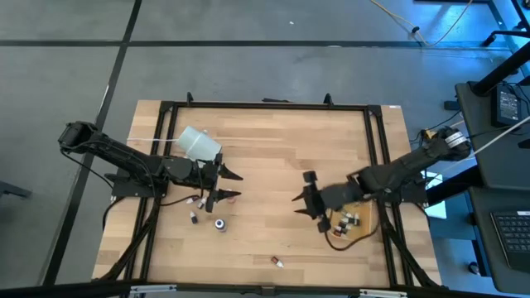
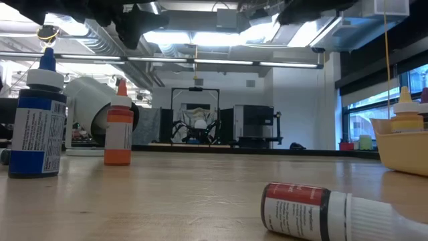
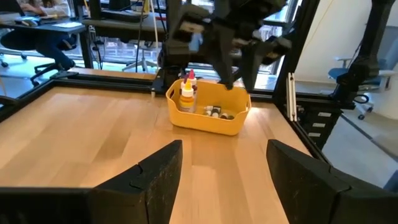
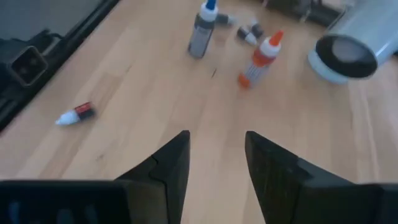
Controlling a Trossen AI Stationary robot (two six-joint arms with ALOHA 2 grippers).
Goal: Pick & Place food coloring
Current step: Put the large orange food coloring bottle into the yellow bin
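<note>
Several tiny food coloring bottles lie or stand on the wood table. A blue one (image 4: pixel 202 30) and an orange one (image 4: pixel 261 58) stand upright, three small ones (image 4: pixel 247 31) lie beside them, and a red one (image 2: pixel 314 210) lies on its side near the table's near edge. More bottles (image 3: pixel 188 95) sit in the yellow tray (image 3: pixel 208 121). My left gripper (image 1: pixel 238 185) is open just right of the loose bottles. My right gripper (image 1: pixel 300 203) is open above the table, left of the tray. Neither holds anything.
A white cup-like cylinder (image 1: pixel 199 145) lies on its side at the table's left, behind the loose bottles. The tray (image 1: pixel 354 220) sits under the right arm near the right edge. A dark frame rail (image 1: pixel 265 106) runs around the table. Bare wood lies between the two grippers.
</note>
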